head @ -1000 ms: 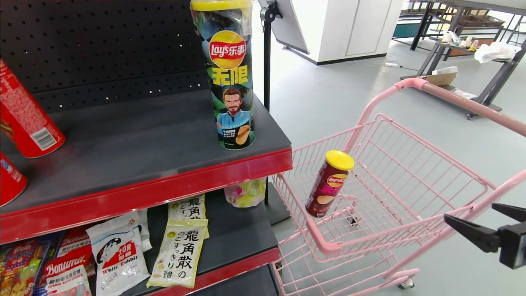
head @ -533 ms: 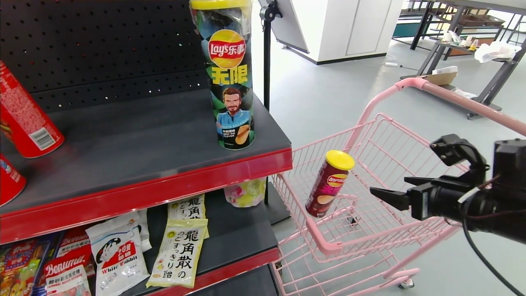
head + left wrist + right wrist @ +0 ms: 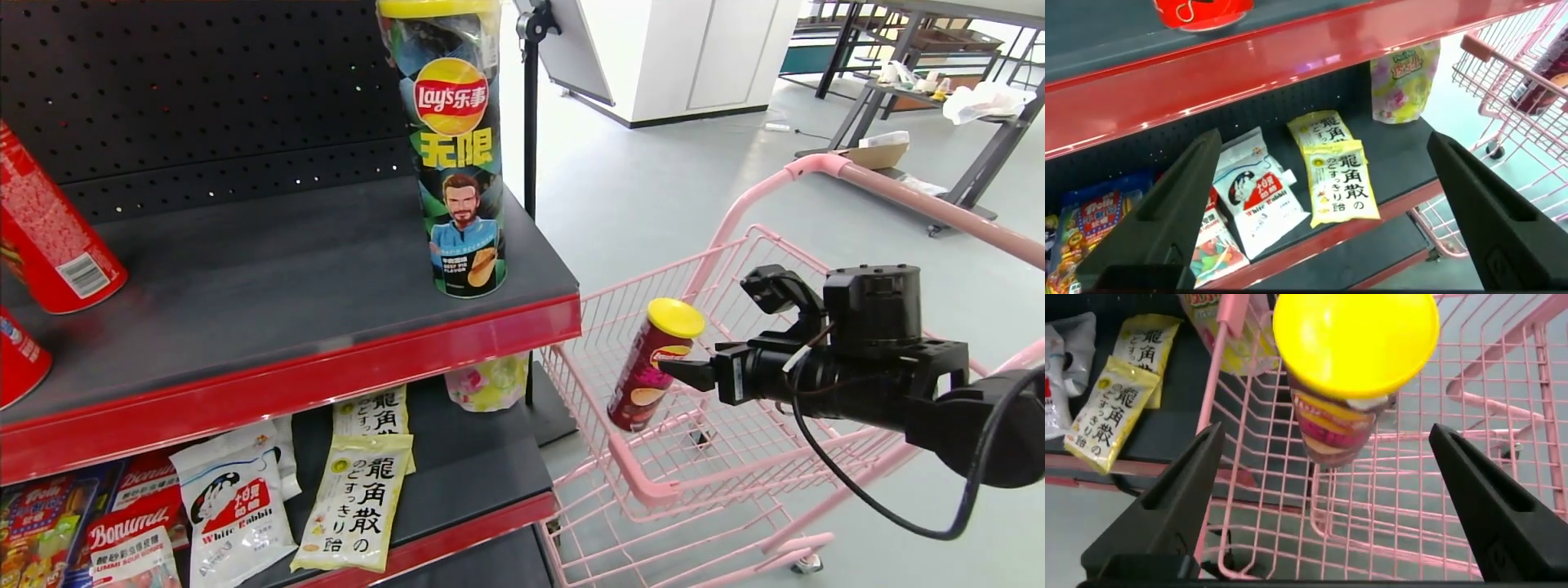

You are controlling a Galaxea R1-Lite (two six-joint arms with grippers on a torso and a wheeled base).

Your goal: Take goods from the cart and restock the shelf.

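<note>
The right gripper, jaws spread wide and holding nothing, is just beside the yellow-lidded can in the cart.

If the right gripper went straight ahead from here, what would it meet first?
Most likely the can, lid first: it leans in the cart, centred ahead of the open right gripper. The depth between them is unclear.

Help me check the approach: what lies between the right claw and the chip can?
Nothing: the right wrist view shows bare air between the open claw and the can.
</note>
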